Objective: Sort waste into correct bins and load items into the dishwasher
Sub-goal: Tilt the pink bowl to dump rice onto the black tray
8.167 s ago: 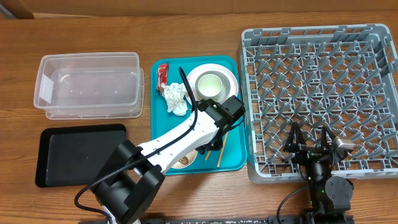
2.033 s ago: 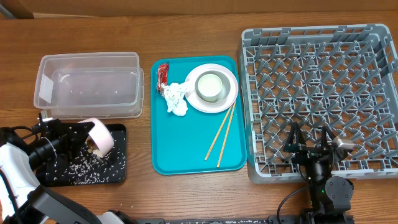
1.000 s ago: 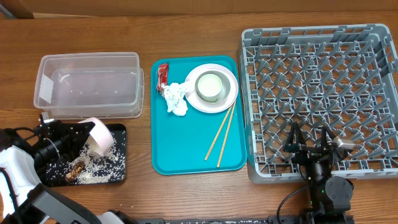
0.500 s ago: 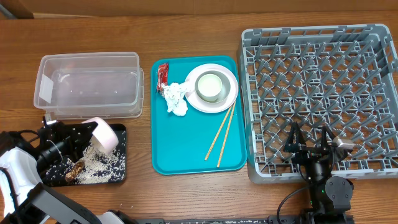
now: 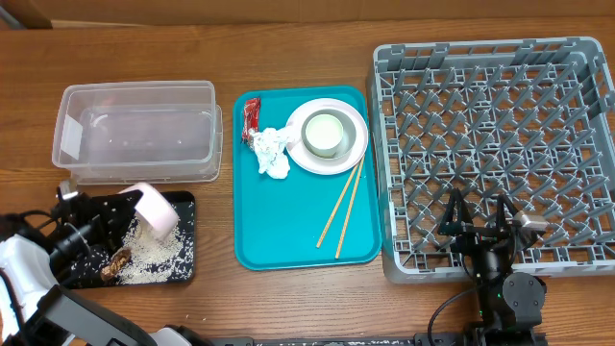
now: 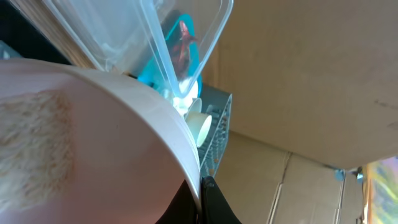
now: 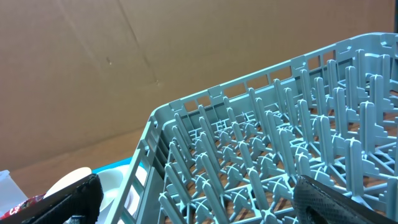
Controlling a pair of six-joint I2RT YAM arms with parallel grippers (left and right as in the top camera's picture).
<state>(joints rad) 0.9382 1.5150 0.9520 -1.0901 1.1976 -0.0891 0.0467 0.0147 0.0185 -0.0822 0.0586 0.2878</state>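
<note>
My left gripper (image 5: 133,208) (image 6: 200,190) is shut on the rim of the white bowl (image 5: 156,211) (image 6: 93,143), which it holds tipped over the black tray (image 5: 77,274). White rice with brown scraps (image 5: 142,256) lies in that tray. On the teal tray (image 5: 279,231) lie the napkin (image 5: 272,152), the red wrapper (image 5: 252,116), two chopsticks (image 5: 341,213) and the round plate (image 5: 354,149) with a cup (image 5: 325,132) on it. My right gripper (image 5: 479,217) (image 7: 205,208) is open over the front of the grey dish rack (image 5: 500,125) (image 7: 261,143), holding nothing.
The clear tub (image 5: 139,130) (image 6: 155,43) stands just behind the black tray and holds nothing. The dish rack fills the right of the table, close against the teal tray. Brown cardboard shows behind in both wrist views.
Rice and brown scraps have poured from the tipped bowl into the black tray. The left gripper and bowl moved far left and up. The right arm has stayed still.
</note>
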